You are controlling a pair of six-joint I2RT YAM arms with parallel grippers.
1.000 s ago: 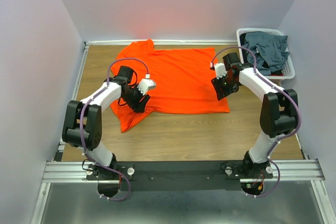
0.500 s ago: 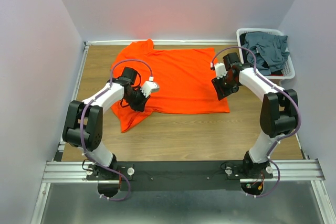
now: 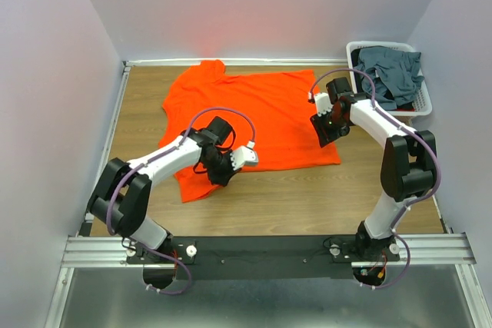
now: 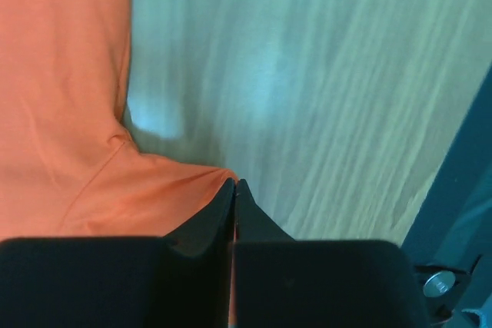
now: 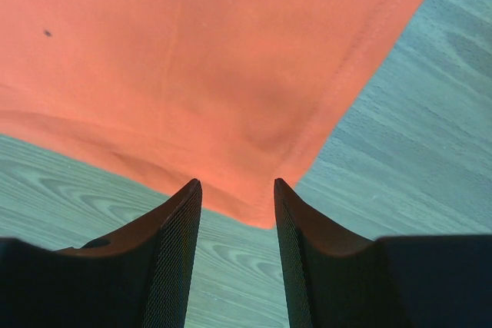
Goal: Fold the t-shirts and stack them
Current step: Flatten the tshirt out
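The bright orange-red t-shirt (image 3: 261,113) lies spread on the wooden table. My left gripper (image 3: 221,168) is at its near left part, shut on the cloth. In the left wrist view the jaws (image 4: 234,183) are closed with a thin orange strip between them, and the shirt (image 4: 61,113) spreads to the left. My right gripper (image 3: 327,130) hangs over the shirt's right edge, open. In the right wrist view a corner of the shirt (image 5: 192,51) lies between the open fingertips (image 5: 236,182), not gripped. Dark blue-grey t-shirts (image 3: 392,71) lie heaped in the basket.
A white slatted basket (image 3: 355,46) stands at the back right corner. Grey walls close in the table on the left, back and right. Bare wood (image 3: 307,197) shows in front of the shirt, and the metal rail (image 3: 261,247) runs along the near edge.
My left gripper has moved right and nearer with the cloth in it, dragging the shirt's near left part along. The right arm has not moved.
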